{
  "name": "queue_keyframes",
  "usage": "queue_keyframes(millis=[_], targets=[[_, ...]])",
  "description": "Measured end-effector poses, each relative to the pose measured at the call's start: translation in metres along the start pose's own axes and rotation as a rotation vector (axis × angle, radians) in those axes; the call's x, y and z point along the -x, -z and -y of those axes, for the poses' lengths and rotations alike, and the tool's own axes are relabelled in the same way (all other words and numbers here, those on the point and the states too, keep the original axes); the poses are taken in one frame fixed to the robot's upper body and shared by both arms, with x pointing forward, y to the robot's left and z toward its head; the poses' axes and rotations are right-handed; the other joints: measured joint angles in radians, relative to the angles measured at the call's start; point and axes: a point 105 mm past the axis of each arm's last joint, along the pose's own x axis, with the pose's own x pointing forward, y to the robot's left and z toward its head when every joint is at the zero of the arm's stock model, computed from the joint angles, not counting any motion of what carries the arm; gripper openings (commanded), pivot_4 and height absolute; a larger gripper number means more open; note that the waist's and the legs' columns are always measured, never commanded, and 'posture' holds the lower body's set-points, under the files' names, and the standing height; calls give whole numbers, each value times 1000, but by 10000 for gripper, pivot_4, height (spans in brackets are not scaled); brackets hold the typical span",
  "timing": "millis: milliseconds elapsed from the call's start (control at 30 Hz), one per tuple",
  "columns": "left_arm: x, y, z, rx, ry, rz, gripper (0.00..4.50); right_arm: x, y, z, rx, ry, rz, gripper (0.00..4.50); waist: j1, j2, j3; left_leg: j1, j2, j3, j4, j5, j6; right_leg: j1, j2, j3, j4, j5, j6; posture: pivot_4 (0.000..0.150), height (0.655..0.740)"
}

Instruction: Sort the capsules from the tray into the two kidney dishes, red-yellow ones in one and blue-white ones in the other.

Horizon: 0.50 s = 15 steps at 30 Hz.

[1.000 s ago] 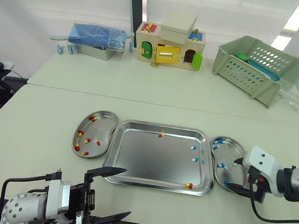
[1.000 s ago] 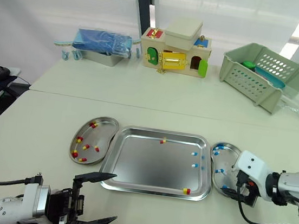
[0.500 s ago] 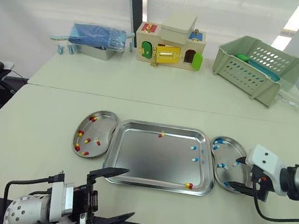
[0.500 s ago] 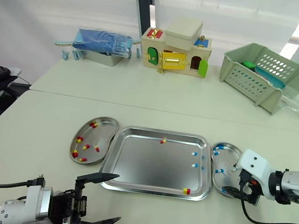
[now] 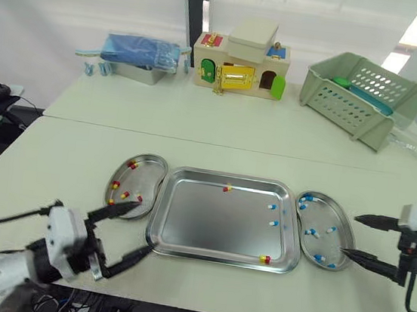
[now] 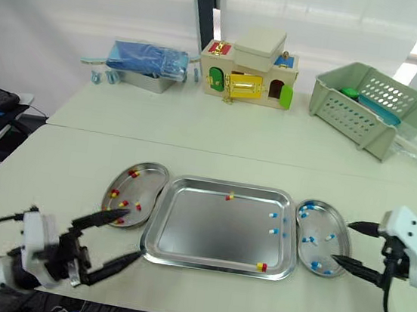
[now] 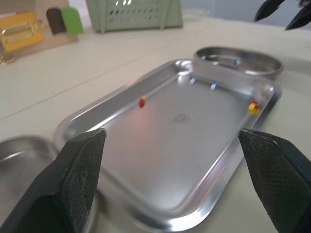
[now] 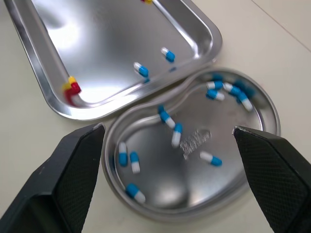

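Lying beside left end effector [image 5: 146, 226]: tray [image 5: 208, 224]

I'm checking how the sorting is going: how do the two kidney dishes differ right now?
The left kidney dish holds red-yellow capsules, while the right kidney dish holds blue-white capsules. The right kidney dish seems to hold more capsules than the left kidney dish. Both are shiny metal and bean-shaped, and each lies close against one side of the tray.

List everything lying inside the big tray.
The tray holds four: red-yellow capsules at its far rim and near-right corner, two blue-white capsules by the right wall. Nothing covers its floor.
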Motion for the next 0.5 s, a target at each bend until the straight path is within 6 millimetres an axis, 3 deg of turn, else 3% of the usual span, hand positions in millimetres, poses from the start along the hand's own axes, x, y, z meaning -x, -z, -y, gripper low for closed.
queue_keyframes(millis=[133,300,500], targets=[[32,3,-37,62,-148,-124,45000,20,24,14,-89,50,-43,44456,-8,1,0,3,1,2,-1,0,0,0,0,1,1,-1,-1,1500,7400],[89,20,-87,79,-342,-337,45000,31,44,24,-152,99,-54,44456,-14,2,1,3,1,3,-2,0,0,0,1,2,1,-1,-1,1500,7400],[120,29,-118,63,-417,-429,45000,33,51,27,-134,104,-53,44456,-14,2,1,3,1,3,-2,0,0,0,1,2,1,-1,-1,1500,7400]])
